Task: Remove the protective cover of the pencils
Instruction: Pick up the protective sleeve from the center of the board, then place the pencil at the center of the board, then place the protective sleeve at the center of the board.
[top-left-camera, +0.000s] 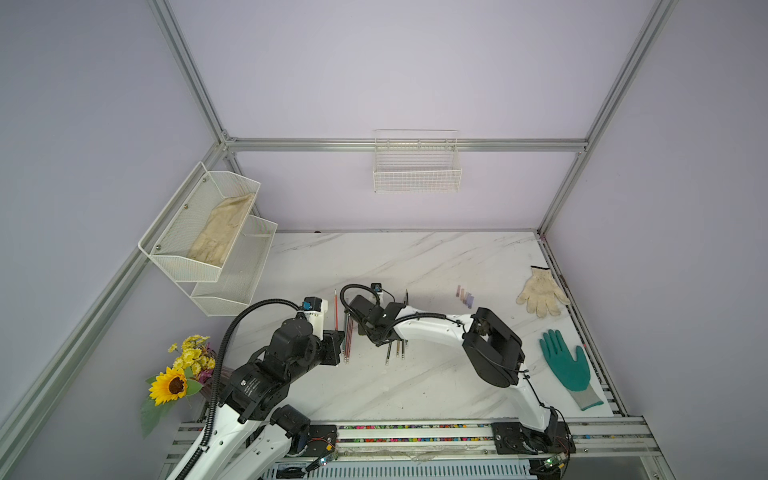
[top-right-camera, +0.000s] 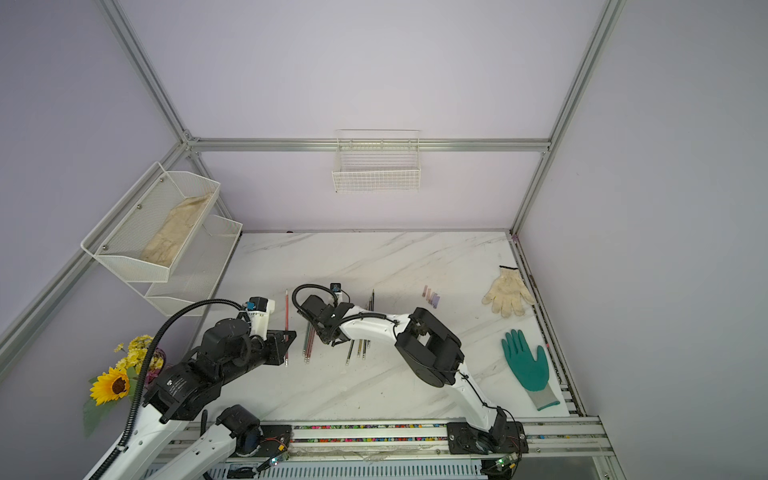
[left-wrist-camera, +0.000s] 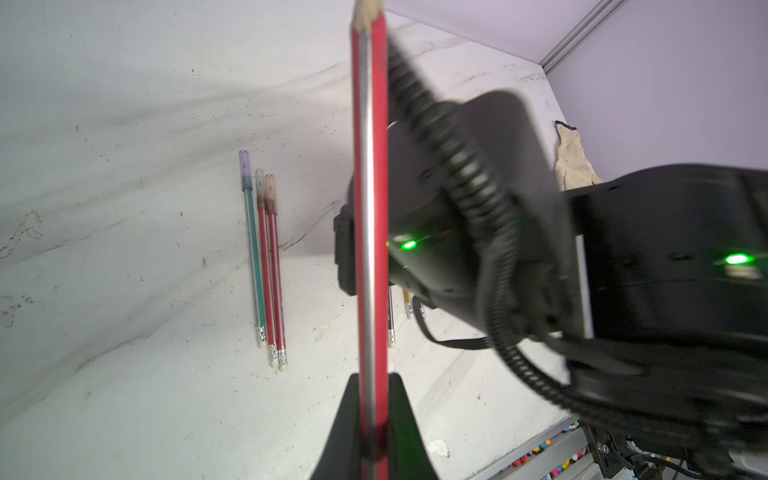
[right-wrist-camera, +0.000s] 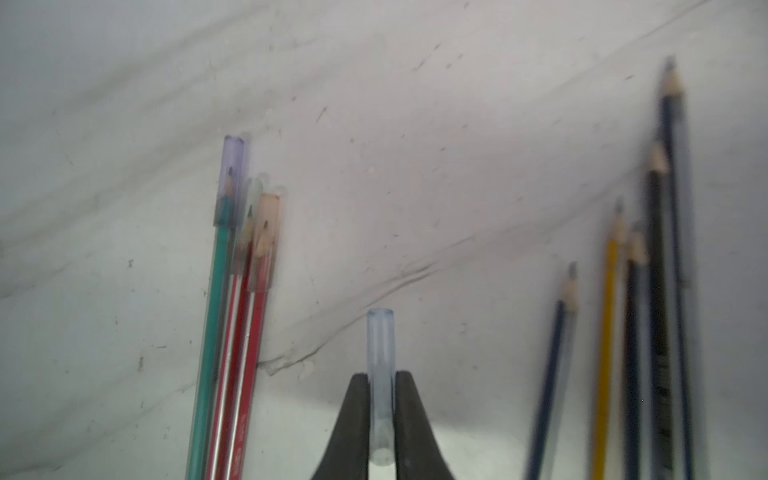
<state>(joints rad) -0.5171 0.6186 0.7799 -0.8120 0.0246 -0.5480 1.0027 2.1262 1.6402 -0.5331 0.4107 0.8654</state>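
My left gripper (left-wrist-camera: 374, 376) is shut on a red pencil (left-wrist-camera: 370, 208) whose sharpened wooden tip is bare; in both top views this red pencil (top-left-camera: 336, 309) (top-right-camera: 286, 316) points toward the back wall. My right gripper (right-wrist-camera: 380, 376) is shut on a clear bluish protective cover (right-wrist-camera: 380, 345), held above the table and apart from that pencil. Three pencils (right-wrist-camera: 232, 311) (left-wrist-camera: 266, 266) lie side by side with tinted covers on their tips. To their right lie several uncovered pencils (right-wrist-camera: 656, 291) (top-left-camera: 397, 349). Loose covers (top-left-camera: 464, 296) lie in a row further right.
A white glove (top-left-camera: 540, 293) and a green glove (top-left-camera: 567, 365) lie by the table's right edge. A sunflower bunch (top-left-camera: 174, 382) stands at the front left. White mesh racks (top-left-camera: 208, 232) and a wire basket (top-left-camera: 417, 166) hang on the walls. The arms' rail (top-left-camera: 415, 428) runs along the front.
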